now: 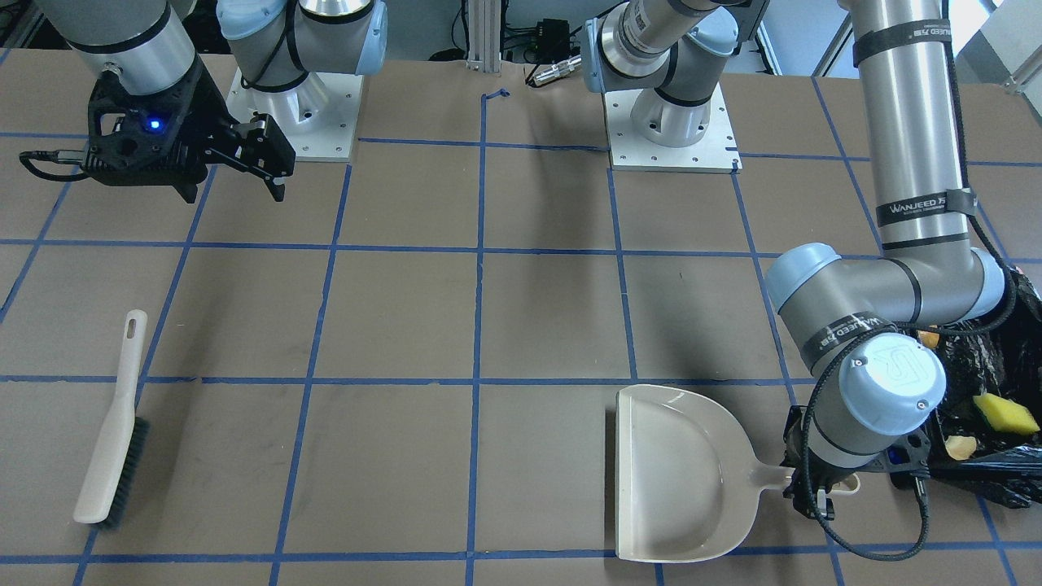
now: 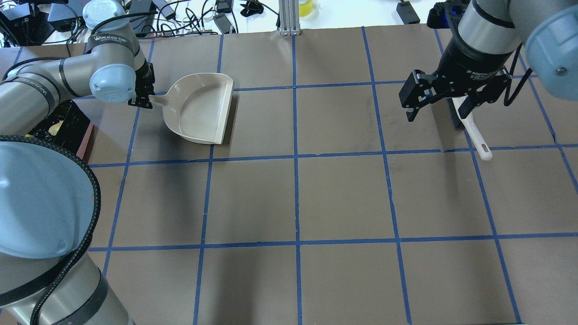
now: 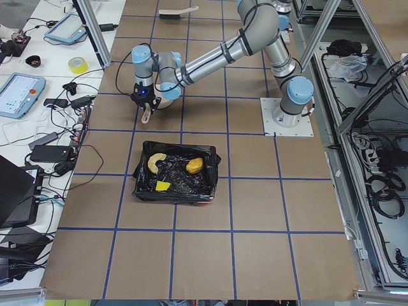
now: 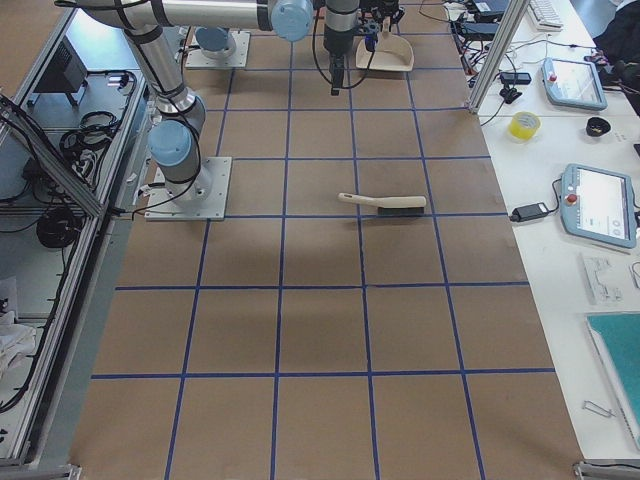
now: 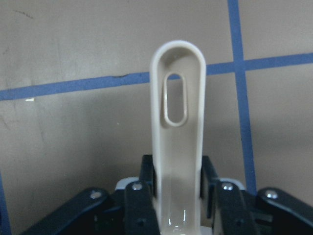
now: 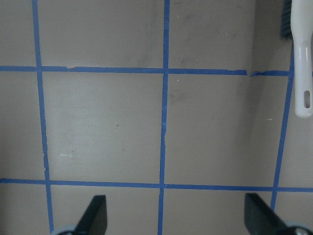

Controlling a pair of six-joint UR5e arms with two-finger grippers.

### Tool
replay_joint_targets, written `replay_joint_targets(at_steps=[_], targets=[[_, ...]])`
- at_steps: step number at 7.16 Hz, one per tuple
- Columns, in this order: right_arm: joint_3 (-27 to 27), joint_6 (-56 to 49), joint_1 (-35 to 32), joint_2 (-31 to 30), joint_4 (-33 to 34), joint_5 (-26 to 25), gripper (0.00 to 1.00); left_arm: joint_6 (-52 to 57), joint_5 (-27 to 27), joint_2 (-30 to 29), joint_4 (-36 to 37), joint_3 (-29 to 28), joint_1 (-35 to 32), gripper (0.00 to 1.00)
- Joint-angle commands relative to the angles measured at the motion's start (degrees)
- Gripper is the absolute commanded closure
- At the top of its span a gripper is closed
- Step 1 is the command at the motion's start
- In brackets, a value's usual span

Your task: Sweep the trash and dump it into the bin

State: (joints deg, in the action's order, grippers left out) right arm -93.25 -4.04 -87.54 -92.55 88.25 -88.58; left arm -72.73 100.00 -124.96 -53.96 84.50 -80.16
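Note:
The beige dustpan (image 1: pixel 676 472) is held empty just above the table. My left gripper (image 1: pixel 814 488) is shut on its handle (image 5: pixel 177 147), which runs between the fingers in the left wrist view. The bin (image 3: pixel 175 175), lined with a black bag, stands just beside that arm. In it lie the tan croissant-like piece (image 3: pixel 155 160), the golden-brown lump (image 3: pixel 194 165) and the yellow wedge (image 1: pixel 1005 413). My right gripper (image 2: pixel 436 113) is open and empty, held above the table near the brush (image 2: pixel 469 126).
The brush (image 1: pixel 114 439), white handle and dark bristles, lies flat on the table on my right side. The two arm bases (image 1: pixel 672 134) stand at the table's back edge. Cables and devices lie beyond the far edge (image 2: pixel 203 13).

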Motion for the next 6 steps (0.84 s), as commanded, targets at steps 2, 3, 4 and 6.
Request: replay_joint_targets(at_steps=[2, 3, 4, 6], targets=[[0.0, 0.1, 0.0, 0.0, 0.0, 0.0, 0.00, 0.4, 0.4, 0.0, 1.1, -0.1, 0.0, 0.61], [0.0, 0.2, 0.0, 0.0, 0.0, 0.1, 0.00, 0.4, 0.3, 0.2, 1.1, 0.0, 0.0, 0.56], [0.0, 0.2, 0.0, 0.0, 0.0, 0.1, 0.00, 0.3, 0.2, 0.2, 1.1, 0.1, 0.0, 0.53], [0.0, 0.2, -0.1, 0.0, 0.0, 0.1, 0.00, -0.5, -0.2, 0.3, 1.1, 0.3, -0.3, 0.52]])
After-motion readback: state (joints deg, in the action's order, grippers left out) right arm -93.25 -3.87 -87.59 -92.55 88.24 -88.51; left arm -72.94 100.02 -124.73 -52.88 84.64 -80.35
